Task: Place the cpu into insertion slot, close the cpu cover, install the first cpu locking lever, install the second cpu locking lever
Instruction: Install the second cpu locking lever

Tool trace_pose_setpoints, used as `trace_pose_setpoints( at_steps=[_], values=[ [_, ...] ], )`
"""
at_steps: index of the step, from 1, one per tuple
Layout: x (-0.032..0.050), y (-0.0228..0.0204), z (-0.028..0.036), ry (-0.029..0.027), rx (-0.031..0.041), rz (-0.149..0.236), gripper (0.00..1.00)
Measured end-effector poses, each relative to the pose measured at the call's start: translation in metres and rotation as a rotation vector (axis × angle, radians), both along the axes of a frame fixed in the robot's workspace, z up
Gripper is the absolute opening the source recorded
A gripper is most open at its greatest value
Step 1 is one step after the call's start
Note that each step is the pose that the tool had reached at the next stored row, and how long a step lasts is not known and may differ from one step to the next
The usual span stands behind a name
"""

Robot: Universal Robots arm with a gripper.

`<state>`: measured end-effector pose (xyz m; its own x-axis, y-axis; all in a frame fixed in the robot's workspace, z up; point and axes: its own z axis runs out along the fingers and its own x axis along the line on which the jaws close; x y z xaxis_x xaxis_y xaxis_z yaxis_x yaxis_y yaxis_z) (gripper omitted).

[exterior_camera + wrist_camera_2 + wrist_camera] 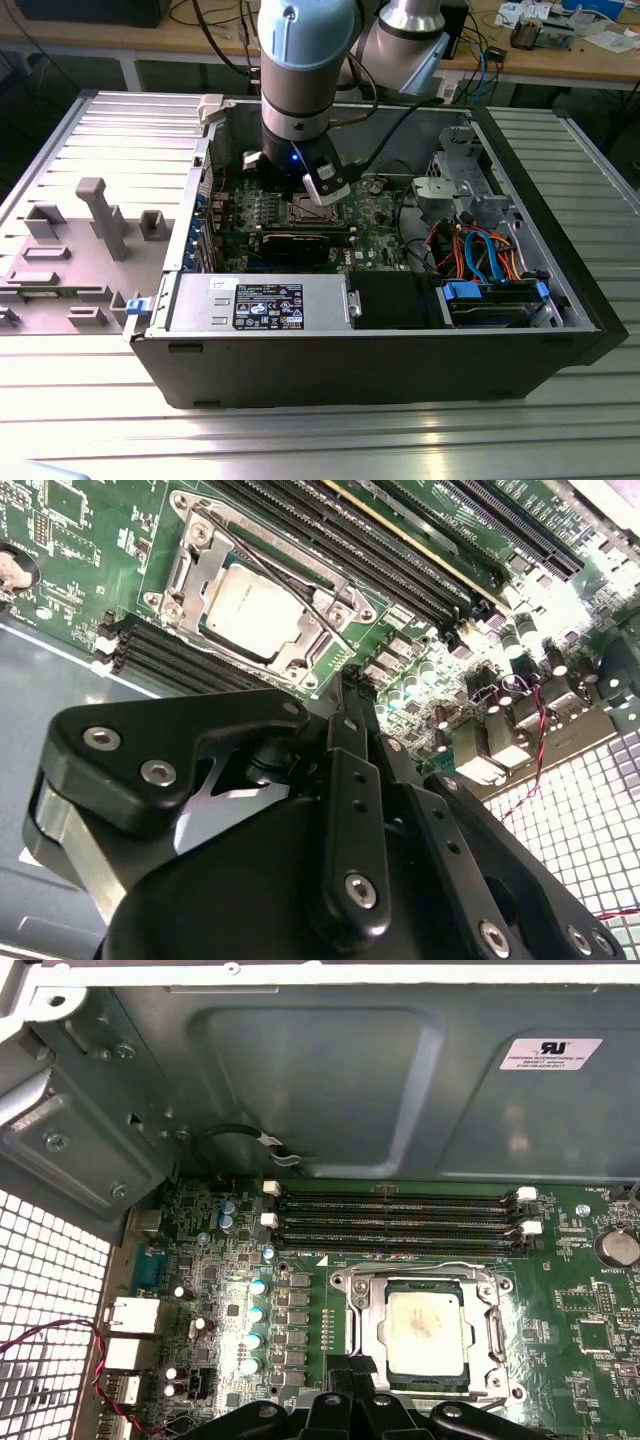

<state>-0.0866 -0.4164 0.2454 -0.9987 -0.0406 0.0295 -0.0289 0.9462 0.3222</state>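
One open computer case (400, 350) lies on the ribbed metal desk (300, 440), with a grey moulded fixture (100, 215) on the desk at its nine o'clock in the exterior view. Inside, the arm's gripper (310, 195) hangs slightly tilted over the green motherboard (380, 215), just above the insertion slot (303, 210). A silver power supply with a black label (268, 303) sits at six o'clock of the slot, and orange and blue cables (485, 250) lie at three o'clock.

In both wrist views the cpu (427, 1328) (250, 608) rests seated in the slot, silver top up, and the cpu cover (368, 1320) (205, 570) lies flat around it as a frame. Thin wire locking levers (265, 565) cross the frame's edge. Four black memory slots (395, 1220) run at twelve o'clock of the socket in the first wrist view. The fingers are shut; they grip nothing visible
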Motion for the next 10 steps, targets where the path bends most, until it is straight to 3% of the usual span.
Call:
trace_pose_setpoints(
  at_steps=[2,5,10],
  values=[
    [0.0000,0.0000,0.0034,-0.0001,0.0001,0.000,0.11],
    [0.0000,0.0000,0.0134,-0.0001,0.0001,0.000,0.11],
    [0.0027,-0.0001,0.0139,0.0007,-0.0001,0.000,0.11]
  ],
)
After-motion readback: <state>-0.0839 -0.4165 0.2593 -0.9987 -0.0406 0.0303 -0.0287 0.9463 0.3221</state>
